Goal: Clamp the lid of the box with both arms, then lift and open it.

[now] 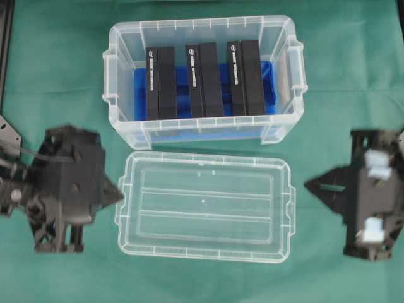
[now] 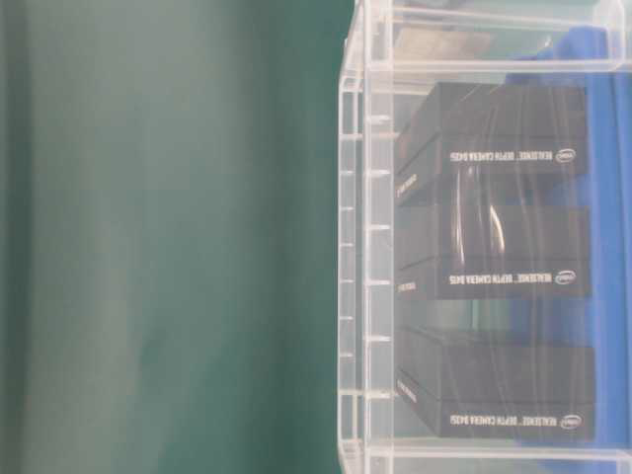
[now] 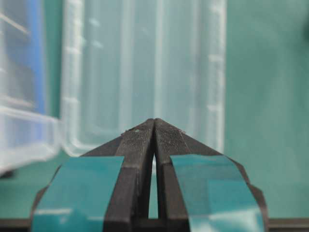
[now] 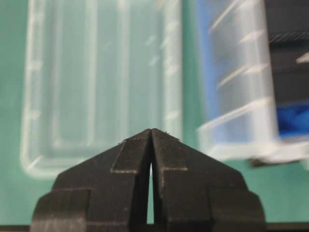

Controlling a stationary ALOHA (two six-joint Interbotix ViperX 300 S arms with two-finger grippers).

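Note:
The clear lid (image 1: 205,205) lies flat on the green cloth in front of the box (image 1: 202,28), off it. The box is an open clear tub with a blue bottom and three black blocks (image 1: 203,79) inside. My left gripper (image 1: 121,196) points at the lid's left end, its tip close to the rim, shut with nothing held. In the left wrist view the teal-taped left gripper (image 3: 154,121) has its tips together before the lid (image 3: 145,72). My right gripper (image 1: 307,185) sits a little right of the lid, shut and empty. The right wrist view shows the right gripper (image 4: 151,130) closed, the lid (image 4: 101,82) beyond.
Green cloth (image 1: 57,57) covers the table. The table-level view shows the box wall (image 2: 365,247) and the black blocks (image 2: 494,247) up close. A dark frame edge (image 1: 5,38) runs along the far left.

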